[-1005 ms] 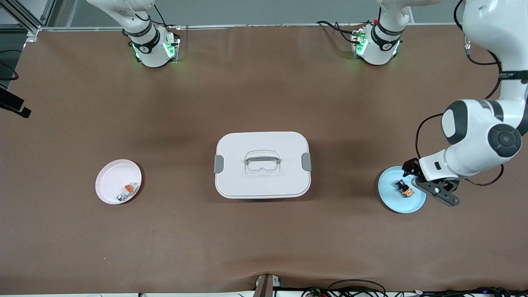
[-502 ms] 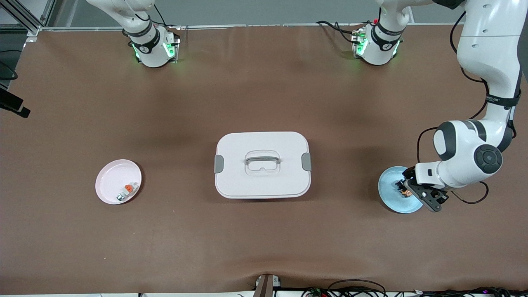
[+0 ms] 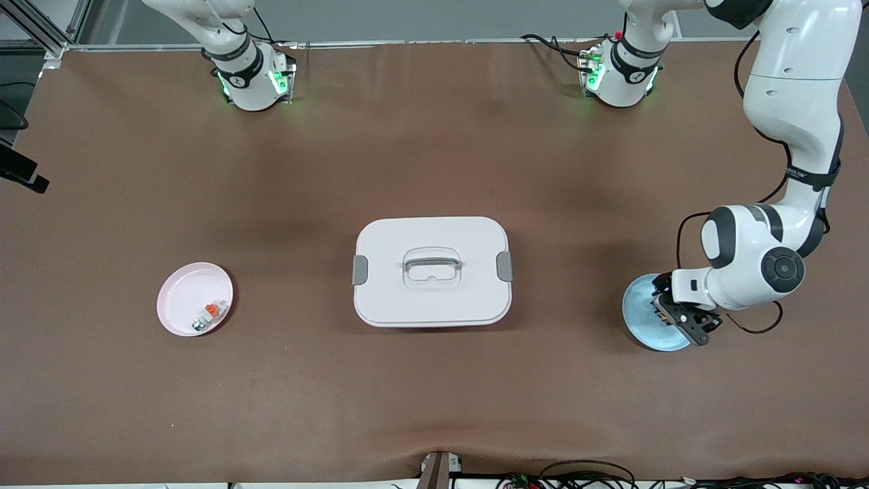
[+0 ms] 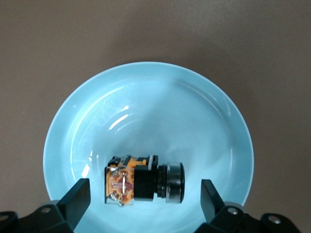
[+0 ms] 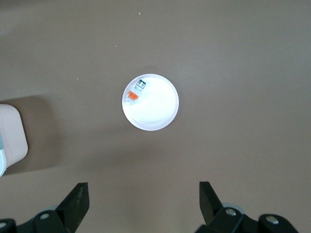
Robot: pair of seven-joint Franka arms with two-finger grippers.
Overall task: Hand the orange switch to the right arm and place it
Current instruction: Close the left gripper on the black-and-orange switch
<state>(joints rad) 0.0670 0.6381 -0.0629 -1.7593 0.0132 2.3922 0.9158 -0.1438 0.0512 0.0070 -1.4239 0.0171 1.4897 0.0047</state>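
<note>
A brown table (image 3: 434, 394) held three things in a row. A white lidded box (image 3: 432, 272) sat in the middle. A pink plate (image 3: 183, 299) lay toward the right arm's end and carried a small white-grey part with an orange piece (image 3: 209, 314). A pale blue plate (image 3: 641, 319) lay toward the left arm's end.

The orange switch (image 4: 145, 179) lay on its side in the blue plate, close to the middle. The left gripper (image 3: 681, 319) hung low over that plate with its fingers spread wide, one on each side of the switch and touching nothing. In the left wrist view the gripper (image 4: 145, 199) had one finger (image 4: 77, 198) just past the orange end and the other well clear of the black end.

The right gripper (image 5: 144, 201) waited high over the pink plate, fingers apart and empty.

The risks looked these. The switch was round and lying flat, so closing fingers could roll or squirt it out. Its place in the plate meant a fingertip might strike the sloped plate wall and tip or slide the plate. A grip along its length might also leave little for the right arm's gripper to take at handover.
</note>
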